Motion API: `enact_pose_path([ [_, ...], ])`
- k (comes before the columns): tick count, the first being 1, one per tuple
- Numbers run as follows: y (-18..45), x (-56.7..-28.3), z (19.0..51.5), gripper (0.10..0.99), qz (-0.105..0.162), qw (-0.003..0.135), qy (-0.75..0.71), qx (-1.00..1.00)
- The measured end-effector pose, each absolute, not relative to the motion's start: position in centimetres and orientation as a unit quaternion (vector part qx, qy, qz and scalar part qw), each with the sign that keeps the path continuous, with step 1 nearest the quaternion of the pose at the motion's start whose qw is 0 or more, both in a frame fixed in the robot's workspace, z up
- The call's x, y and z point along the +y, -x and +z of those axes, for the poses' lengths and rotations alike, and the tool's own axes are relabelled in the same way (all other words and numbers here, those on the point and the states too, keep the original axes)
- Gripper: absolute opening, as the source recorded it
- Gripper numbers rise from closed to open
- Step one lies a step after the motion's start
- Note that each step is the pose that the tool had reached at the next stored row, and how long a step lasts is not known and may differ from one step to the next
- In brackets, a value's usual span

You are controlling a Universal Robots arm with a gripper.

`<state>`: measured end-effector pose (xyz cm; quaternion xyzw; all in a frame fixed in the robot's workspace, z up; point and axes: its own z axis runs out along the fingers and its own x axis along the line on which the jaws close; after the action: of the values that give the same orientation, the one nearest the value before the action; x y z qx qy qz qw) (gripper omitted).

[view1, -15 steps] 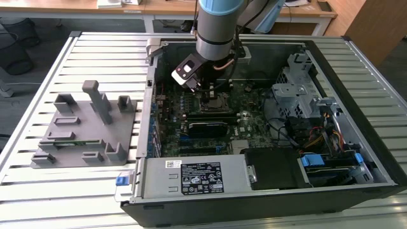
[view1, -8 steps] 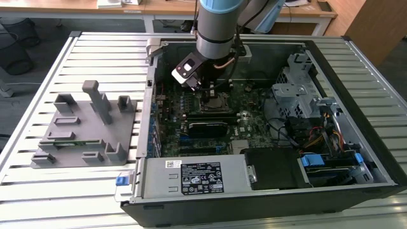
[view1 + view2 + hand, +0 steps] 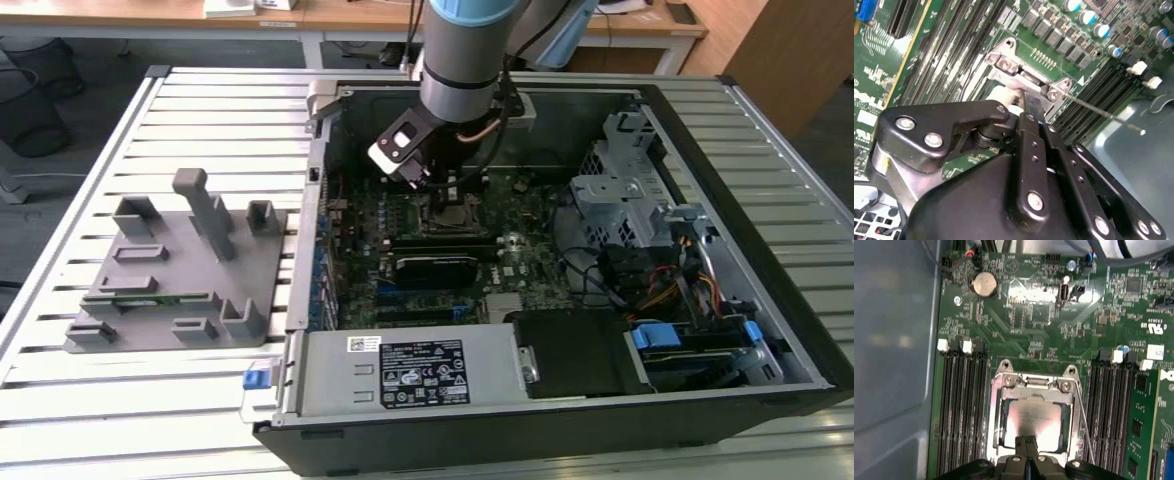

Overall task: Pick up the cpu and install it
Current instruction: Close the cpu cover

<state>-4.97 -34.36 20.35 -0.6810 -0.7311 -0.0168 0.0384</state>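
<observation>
While the gripper (image 3: 1026, 441) sits with fingers together at its edge, the pale silver square cpu (image 3: 1033, 421) lies flat in the socket (image 3: 1003, 381) of the open case (image 3: 534, 440).

An open computer case (image 3: 801, 340) stands on a slatted table (image 3: 120, 420), with a fixture (image 3: 180, 270) on the table at the exterior view's left of it. A motherboard (image 3: 534, 265) lies in the case, with the power supply (image 3: 414, 372) at the near edge and a drive cage (image 3: 621, 195) at the exterior view's right. In the first wrist view the cpu (image 3: 1034, 420) sits in the socket (image 3: 1035, 384) between two banks of memory slots (image 3: 961, 410), and the gripper (image 3: 1027, 441) is over its edge.
</observation>
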Motion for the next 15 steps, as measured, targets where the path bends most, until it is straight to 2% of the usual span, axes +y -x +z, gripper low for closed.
enact_pose_path([
  [15,4.35,-34.36,20.33,0.106,-0.017,0.038,0.681,-0.731],
])
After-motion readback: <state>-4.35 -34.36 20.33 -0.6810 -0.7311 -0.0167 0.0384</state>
